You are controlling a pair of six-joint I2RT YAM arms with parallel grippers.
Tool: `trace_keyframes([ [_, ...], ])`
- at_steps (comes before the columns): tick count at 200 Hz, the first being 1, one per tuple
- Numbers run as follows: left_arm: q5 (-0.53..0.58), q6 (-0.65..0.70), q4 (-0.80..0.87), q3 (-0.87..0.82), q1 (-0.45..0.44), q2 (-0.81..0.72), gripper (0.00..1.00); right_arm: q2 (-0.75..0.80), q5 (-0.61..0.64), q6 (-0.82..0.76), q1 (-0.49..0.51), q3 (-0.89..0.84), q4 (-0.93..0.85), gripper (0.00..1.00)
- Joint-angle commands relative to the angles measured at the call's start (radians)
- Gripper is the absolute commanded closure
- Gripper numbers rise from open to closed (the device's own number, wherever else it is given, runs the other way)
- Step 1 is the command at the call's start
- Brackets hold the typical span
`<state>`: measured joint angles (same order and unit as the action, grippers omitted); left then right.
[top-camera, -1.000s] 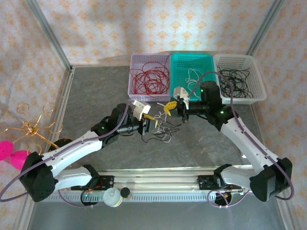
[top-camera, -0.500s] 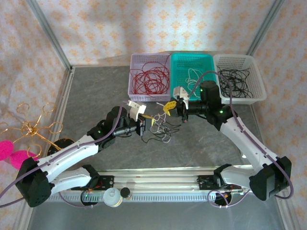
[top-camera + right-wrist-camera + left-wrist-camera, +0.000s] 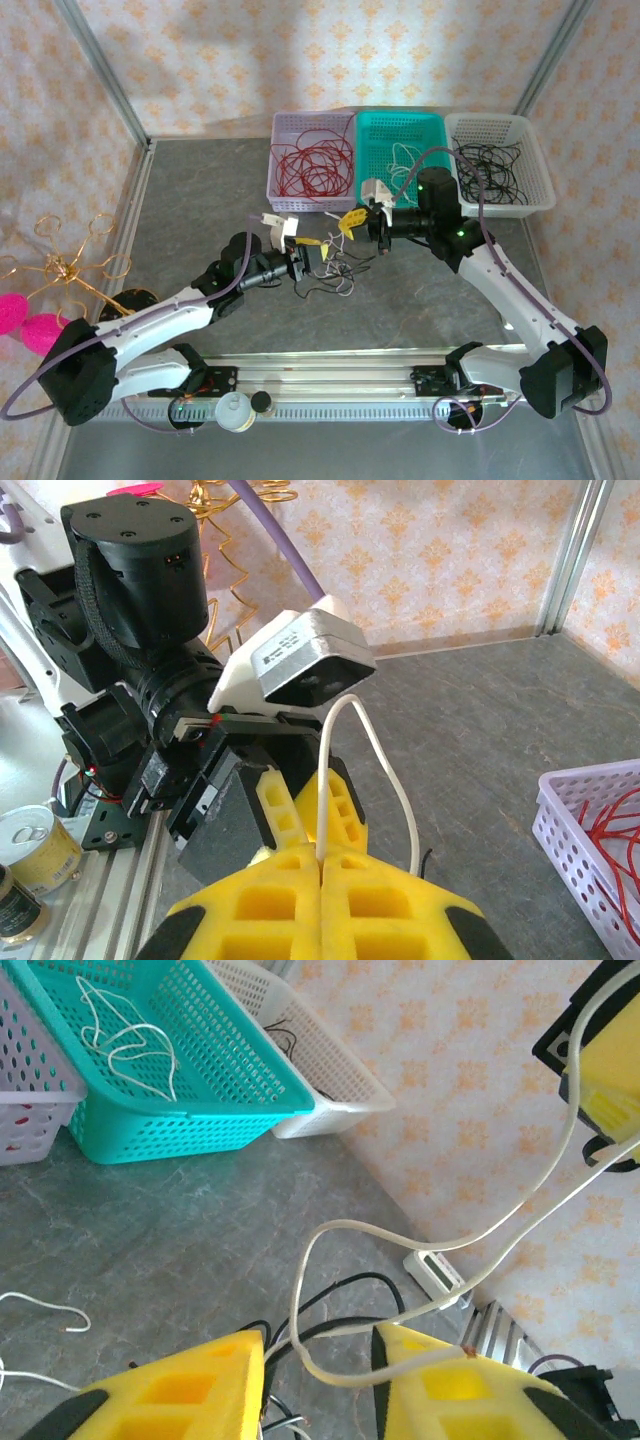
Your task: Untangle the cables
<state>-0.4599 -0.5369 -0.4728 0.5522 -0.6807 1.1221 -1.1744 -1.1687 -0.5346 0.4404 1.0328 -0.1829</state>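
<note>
- The right hand (image 3: 322,868) has its yellow pads pressed tight together on a white cable (image 3: 345,715). The cable rises from the seam between them, arches over and drops back down beside the hand.
- The left hand (image 3: 318,1385) stands partly spread, with a clear gap between its pads. The white cable crosses this gap and lies over one pad (image 3: 455,1390), unclamped.
- The two hands face each other, tips close together, with that strand running from one to the other.
- The cables (image 3: 335,272), a loose tangle of thin black and white strands, lie on the grey desk (image 3: 200,190). They sit just under the left hand's tips and a little below the right hand.
- Beyond the hands stand three baskets in a row:
  - a lilac basket (image 3: 276,170) holds a red cable (image 3: 315,165);
  - a teal basket (image 3: 400,114) holds a white strand (image 3: 403,155);
  - a white basket (image 3: 541,170) holds black cables (image 3: 495,165).
</note>
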Motion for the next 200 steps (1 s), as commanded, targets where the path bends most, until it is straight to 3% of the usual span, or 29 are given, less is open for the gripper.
trace_keyframes([
  [1,-0.001,-0.043,-0.149,-0.006,0.001,0.025,0.68,0.002,-0.022,0.004,0.007,0.01,0.027,1.0],
  [31,0.003,-0.079,-0.205,0.004,0.001,0.08,0.8,0.003,-0.029,0.008,0.008,0.004,0.028,1.0],
  [47,0.04,-0.083,-0.184,0.019,0.002,0.092,1.0,0.006,-0.027,0.012,0.009,-0.003,0.027,1.0],
  [75,0.149,-0.102,-0.148,0.016,0.001,0.051,1.0,0.024,0.034,0.079,0.01,-0.041,0.063,1.0],
  [105,0.287,-0.111,-0.038,0.007,0.002,-0.078,1.0,0.061,0.297,0.451,0.011,-0.133,0.267,1.0],
  [113,0.314,-0.103,0.0,0.008,0.003,-0.122,1.0,0.069,0.364,0.55,0.011,-0.158,0.308,0.94],
  [131,0.36,-0.077,0.107,0.037,0.001,-0.211,1.0,0.091,0.352,0.684,0.025,-0.236,0.434,0.89],
  [159,0.409,0.01,0.318,0.177,0.001,-0.297,1.0,0.143,0.389,0.59,0.128,-0.334,0.502,0.76],
  [200,0.488,0.125,0.534,0.445,0.001,-0.274,1.0,0.181,0.373,0.512,0.135,-0.388,0.583,0.69],
])
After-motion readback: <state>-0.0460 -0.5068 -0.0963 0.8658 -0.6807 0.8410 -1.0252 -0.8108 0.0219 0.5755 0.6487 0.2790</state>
